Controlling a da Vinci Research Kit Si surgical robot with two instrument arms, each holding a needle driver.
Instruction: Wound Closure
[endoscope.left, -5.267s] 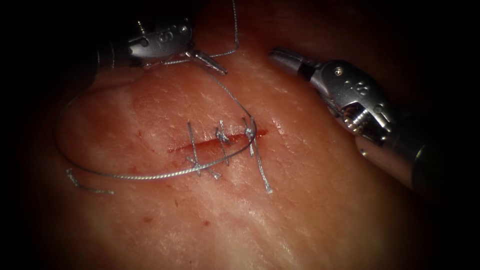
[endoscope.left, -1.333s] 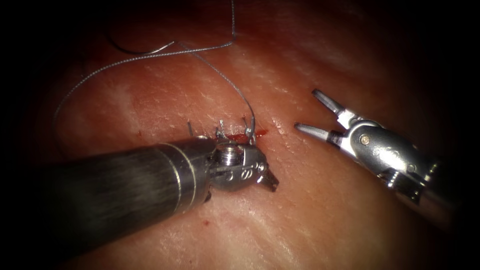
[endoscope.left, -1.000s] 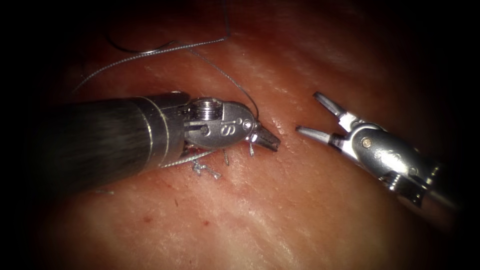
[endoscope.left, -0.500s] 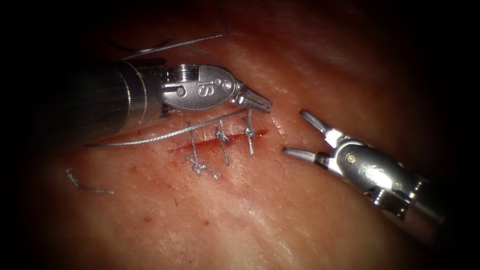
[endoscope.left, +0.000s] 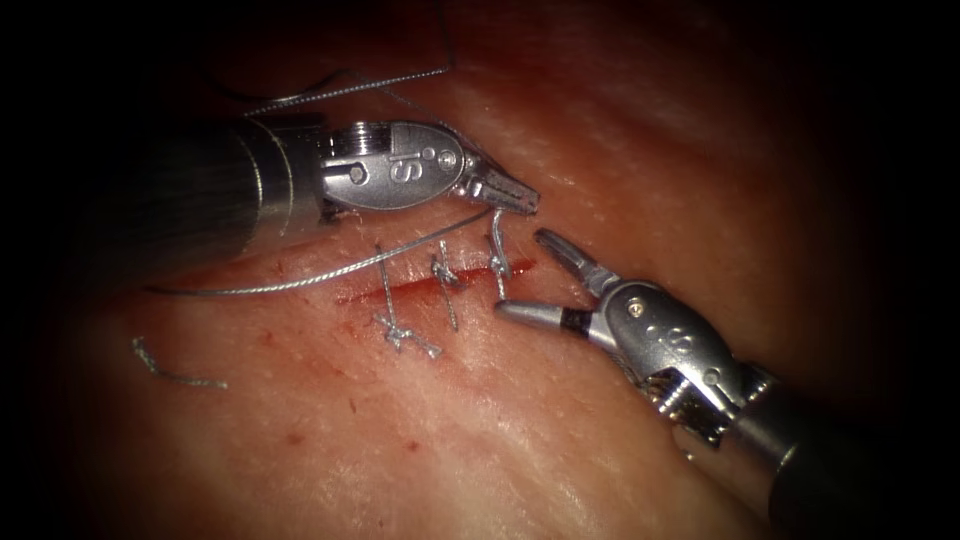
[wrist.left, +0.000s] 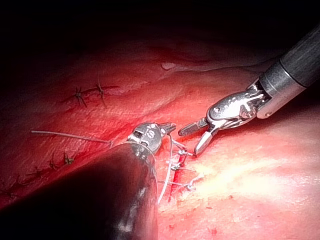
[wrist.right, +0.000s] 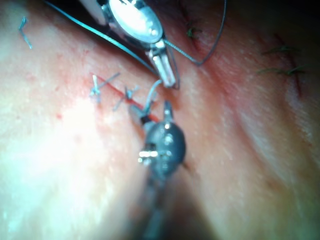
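My left tool (endoscope.left: 510, 197) pinches the thread (endoscope.left: 330, 277) just above the cut's (endoscope.left: 430, 285) right end; my right tool (endoscope.left: 530, 278) gapes open around the rightmost stitch (endoscope.left: 497, 262), holding nothing. The left wrist view adds older stitched cuts (wrist.left: 89, 92) farther off. Bare tissue (endoscope.left: 480, 440) lies open below the cut

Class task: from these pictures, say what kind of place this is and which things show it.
Probably a surgical-robot suturing practice bench: the left tool, shut on thread, and the open right tool work over tissue with a stitched cut.
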